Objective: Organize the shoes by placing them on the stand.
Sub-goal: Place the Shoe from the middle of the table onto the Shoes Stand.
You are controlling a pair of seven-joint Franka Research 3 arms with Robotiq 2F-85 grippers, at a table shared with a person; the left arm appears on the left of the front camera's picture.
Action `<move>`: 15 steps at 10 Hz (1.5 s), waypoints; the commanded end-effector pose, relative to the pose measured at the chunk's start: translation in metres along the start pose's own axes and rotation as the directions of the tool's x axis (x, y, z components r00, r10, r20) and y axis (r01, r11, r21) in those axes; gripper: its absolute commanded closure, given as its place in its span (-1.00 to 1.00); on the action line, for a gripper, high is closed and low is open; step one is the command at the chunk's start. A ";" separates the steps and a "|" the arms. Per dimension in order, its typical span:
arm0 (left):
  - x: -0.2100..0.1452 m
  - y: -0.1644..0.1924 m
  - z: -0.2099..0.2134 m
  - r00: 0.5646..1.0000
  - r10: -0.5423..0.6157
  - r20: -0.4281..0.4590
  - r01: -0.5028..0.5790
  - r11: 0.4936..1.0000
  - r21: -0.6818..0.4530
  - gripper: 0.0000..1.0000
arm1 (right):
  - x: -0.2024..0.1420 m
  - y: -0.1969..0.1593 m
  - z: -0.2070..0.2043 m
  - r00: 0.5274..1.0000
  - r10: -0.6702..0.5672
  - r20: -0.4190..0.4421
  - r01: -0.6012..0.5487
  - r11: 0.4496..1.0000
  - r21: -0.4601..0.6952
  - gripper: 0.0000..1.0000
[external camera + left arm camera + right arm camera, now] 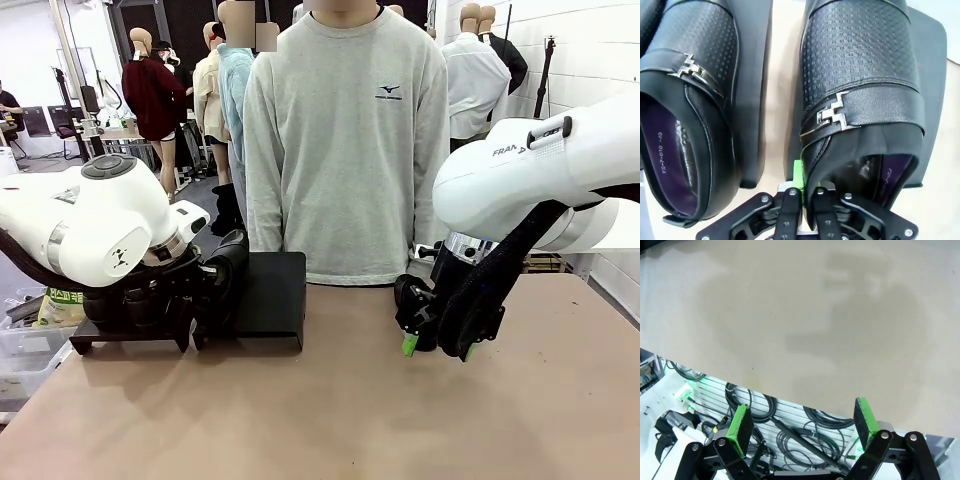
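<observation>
claw (801,196) gripping shoe (860,85), apparently on stand (932,75)

My left tool (801,200) grips a black leather shoe (860,90) with a finely embossed, dotted vamp, a grainy, faintly glossy strap and a bright metal buckle; its lining looks like purple cloth. The shoe beside it (695,100) has the same dotted leather, a silver-coloured buckle and a smooth, shiny inner edge. Both are at separate matt black stands (932,75), smooth like plastic or painted metal. My tools' black links are matt with shiny metal pins, and the pads (740,427) on my right tool (802,425) are matt green. The worktop (330,410) is smooth, matt beige.
</observation>
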State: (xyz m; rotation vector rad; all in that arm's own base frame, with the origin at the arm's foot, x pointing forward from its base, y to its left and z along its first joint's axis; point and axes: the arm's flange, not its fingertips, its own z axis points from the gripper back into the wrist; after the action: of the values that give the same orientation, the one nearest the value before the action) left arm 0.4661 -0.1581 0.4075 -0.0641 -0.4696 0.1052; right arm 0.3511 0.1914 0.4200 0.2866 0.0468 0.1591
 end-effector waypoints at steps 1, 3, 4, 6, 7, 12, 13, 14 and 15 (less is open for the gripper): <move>-0.004 -0.004 -0.006 0.999 0.033 0.036 -0.033 0.999 -0.003 1.00 | 0.001 0.001 0.001 1.000 0.005 -0.003 -0.005 1.000 0.004 -1.00; -0.004 -0.002 -0.007 0.998 0.061 0.030 -0.061 0.998 0.008 1.00 | 0.001 0.001 0.001 1.000 0.005 -0.003 -0.005 1.000 0.004 -1.00; -0.004 -0.001 -0.008 0.997 0.065 0.031 -0.066 0.998 0.010 1.00 | 0.001 0.001 0.001 1.000 0.005 -0.003 -0.005 1.000 0.004 -1.00; -0.004 -0.001 -0.005 0.998 0.060 0.031 -0.060 0.998 0.013 0.31 | 0.001 0.001 0.001 1.000 0.005 -0.003 -0.005 1.000 0.004 -1.00; -0.003 0.000 -0.004 0.998 0.060 0.033 -0.060 0.998 0.013 -0.07 | 0.001 0.001 0.001 1.000 0.005 -0.003 -0.005 1.000 0.004 -1.00; -0.002 -0.004 0.021 0.996 0.052 0.069 -0.052 0.999 -0.005 -1.00 | 0.001 0.001 0.001 1.000 0.005 -0.003 -0.005 1.000 0.004 -1.00; -0.003 -0.006 0.025 0.996 0.042 0.075 -0.042 0.999 -0.009 -1.00 | 0.001 0.001 0.001 1.000 0.005 -0.003 -0.005 1.000 0.004 -1.00; -0.004 -0.007 0.028 0.997 0.037 0.066 -0.036 0.999 -0.011 -1.00 | 0.001 0.001 0.001 1.000 0.005 -0.003 -0.005 1.000 0.004 -1.00; -0.003 -0.006 0.028 1.000 0.013 -0.004 -0.013 1.000 0.001 -1.00 | 0.001 0.001 0.001 1.000 0.005 -0.003 -0.005 1.000 0.004 -1.00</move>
State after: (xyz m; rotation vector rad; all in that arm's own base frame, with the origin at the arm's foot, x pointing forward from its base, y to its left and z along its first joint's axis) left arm 0.4560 -0.1637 0.4328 -0.0768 -0.5148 0.1289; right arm 0.3511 0.1914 0.4200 0.2866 0.0467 0.1591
